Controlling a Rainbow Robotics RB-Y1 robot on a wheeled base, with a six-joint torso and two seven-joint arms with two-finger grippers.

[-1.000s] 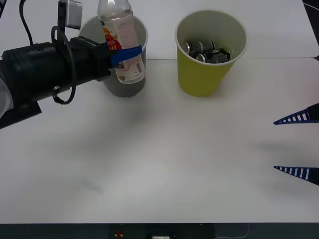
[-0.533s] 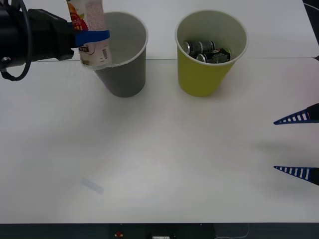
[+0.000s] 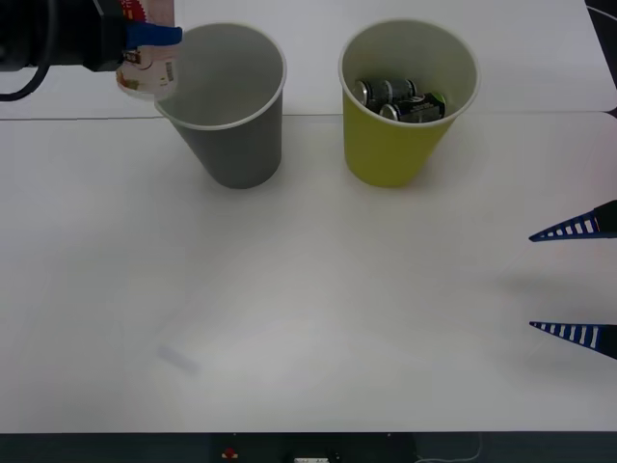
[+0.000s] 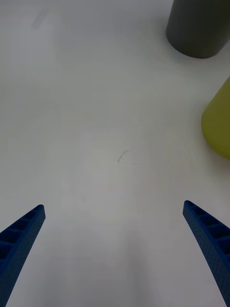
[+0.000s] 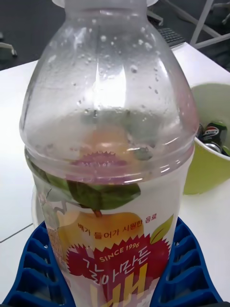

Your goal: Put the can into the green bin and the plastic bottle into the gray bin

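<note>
My left gripper (image 3: pixel 147 39) is shut on the plastic bottle (image 3: pixel 145 66) at the top left, held high just left of the gray bin (image 3: pixel 231 116) and overlapping its left rim. In the left wrist view the clear bottle (image 5: pixel 110 144) with its orange-and-white label stands between the blue fingers (image 5: pixel 36 268). The green bin (image 3: pixel 400 135) stands right of the gray one, with several cans (image 3: pixel 395 96) inside it. My right gripper (image 3: pixel 578 280) waits open at the right edge of the table, well above the surface.
The white table (image 3: pixel 308 309) stretches between the bins and its front edge. The right wrist view looks past the open gripper (image 4: pixel 115 249) to the gray bin's base (image 4: pixel 199 26) and the green bin's side (image 4: pixel 218 124).
The left arm has carried the bottle up and to the left, from in front of the gray bin to beside its left rim. The right arm has not moved.
</note>
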